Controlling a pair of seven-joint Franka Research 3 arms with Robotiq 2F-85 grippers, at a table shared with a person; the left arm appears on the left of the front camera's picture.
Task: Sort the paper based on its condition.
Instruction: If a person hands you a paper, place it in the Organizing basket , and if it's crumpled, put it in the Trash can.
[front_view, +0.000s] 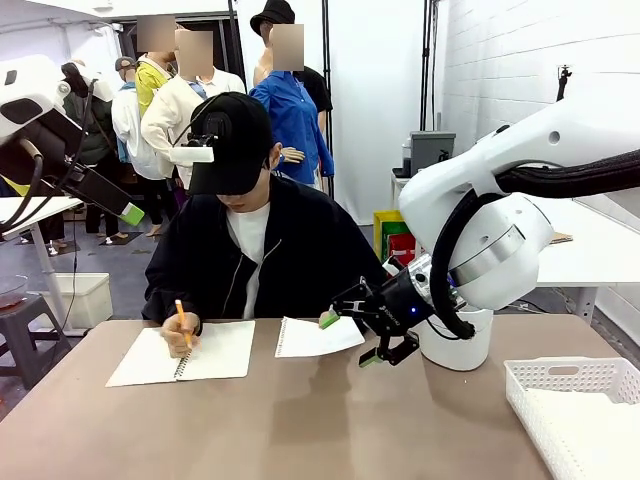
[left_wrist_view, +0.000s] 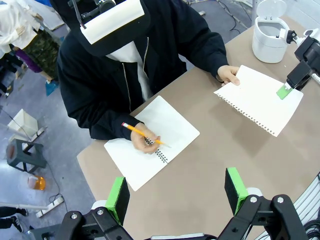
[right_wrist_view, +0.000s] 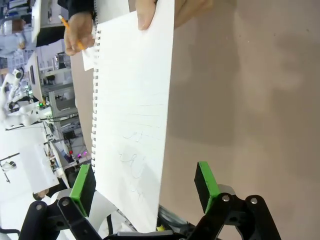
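Observation:
A loose white sheet of paper with a ragged spiral-torn edge is held out over the table by the person's hand. My right gripper is open, and the sheet's free end lies between its green pads. In the right wrist view the paper carries faint pencil marks and runs down between the spread fingers without being pinched. My left gripper is open and holds nothing, high over the table's near left. From there the sheet shows at the upper right.
The person writes with a pencil in an open spiral notebook at the table's left. A white round bin stands behind my right arm. A white lattice basket sits at the near right corner.

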